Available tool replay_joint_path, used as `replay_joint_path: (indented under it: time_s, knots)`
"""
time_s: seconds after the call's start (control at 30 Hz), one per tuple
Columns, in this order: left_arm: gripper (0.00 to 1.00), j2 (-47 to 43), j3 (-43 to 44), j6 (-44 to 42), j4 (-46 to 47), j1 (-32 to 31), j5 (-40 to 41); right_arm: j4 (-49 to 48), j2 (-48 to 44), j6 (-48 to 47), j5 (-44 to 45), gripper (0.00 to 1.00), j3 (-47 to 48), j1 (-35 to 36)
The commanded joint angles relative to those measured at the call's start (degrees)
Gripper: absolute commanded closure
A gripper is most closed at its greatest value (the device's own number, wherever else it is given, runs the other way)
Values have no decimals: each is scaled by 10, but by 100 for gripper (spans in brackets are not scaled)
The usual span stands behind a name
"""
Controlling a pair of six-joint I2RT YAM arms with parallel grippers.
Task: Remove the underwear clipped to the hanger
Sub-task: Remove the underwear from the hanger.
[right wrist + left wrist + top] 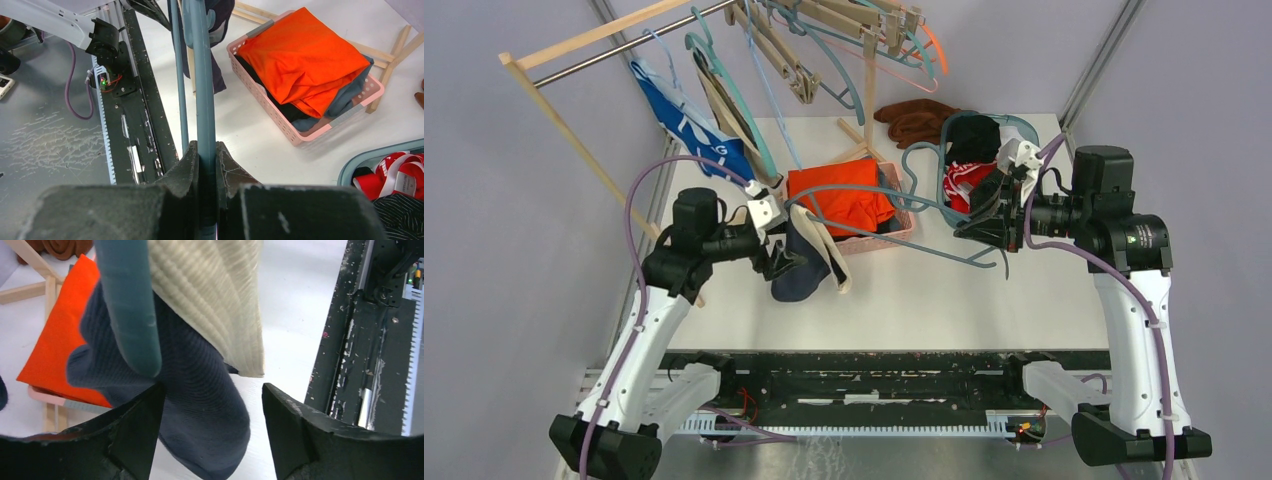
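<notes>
right tool (206,155) clamps the teal plastic hanger (205,100), from which the dark navy ribbed brief (200,410) and beige ribbed brief (215,300) hang, neither removed yet, left tool (212,390) open around the navy.

The top view looks down from behind the arms onto the white tabletop (984,290); both close wrist views share the bright orange folded garment (305,55).

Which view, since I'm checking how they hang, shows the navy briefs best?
Left wrist: the navy briefs fill the frame, hanging by the teal hanger beside a beige pair. Top external shows them small, by the left gripper. Right wrist catches only a dark strip behind the hanger.
</notes>
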State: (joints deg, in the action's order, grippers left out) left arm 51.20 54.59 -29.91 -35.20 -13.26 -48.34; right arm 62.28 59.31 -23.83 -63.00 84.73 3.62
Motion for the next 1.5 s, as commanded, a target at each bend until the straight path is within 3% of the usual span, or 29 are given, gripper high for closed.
replay_joint_path:
  time_s: [0.0,0.1,0.13,0.2,0.4,0.73,0.83,0.97,1.03,1.13,1.3,1.37,1.47]
  knots:
    - [32,5,-13,88,104,0,-35,-40,-7,21,-36,99,3,-2]
    - [65,0,-14,78,95,1,3,-34,-11,19,-24,99,4,-2]
    - [83,-3,-12,76,91,2,22,-31,-12,17,-17,99,6,-2]
    - [96,-10,-5,74,77,6,58,-26,-13,13,-3,99,5,-2]
    - [97,-38,32,55,20,29,107,-6,-18,-8,70,99,9,-2]
    - [97,-57,48,60,8,46,247,6,-26,-4,235,99,44,-7]
    - [97,-61,40,71,15,48,284,17,-28,-12,216,99,55,-7]
    - [97,-59,34,84,33,50,316,66,-20,-65,119,99,63,-7]
    - [97,-57,33,72,26,50,309,90,-12,-85,85,99,71,-7]
    - [97,-55,38,28,-18,48,220,79,-5,-57,97,99,78,-7]
    - [97,-33,67,-6,-88,37,70,-29,7,71,214,99,65,-8]
    - [97,-14,82,-10,-107,17,69,-50,16,92,275,99,63,-7]
    - [97,26,102,-14,-134,-73,133,-61,22,96,307,99,52,-7]
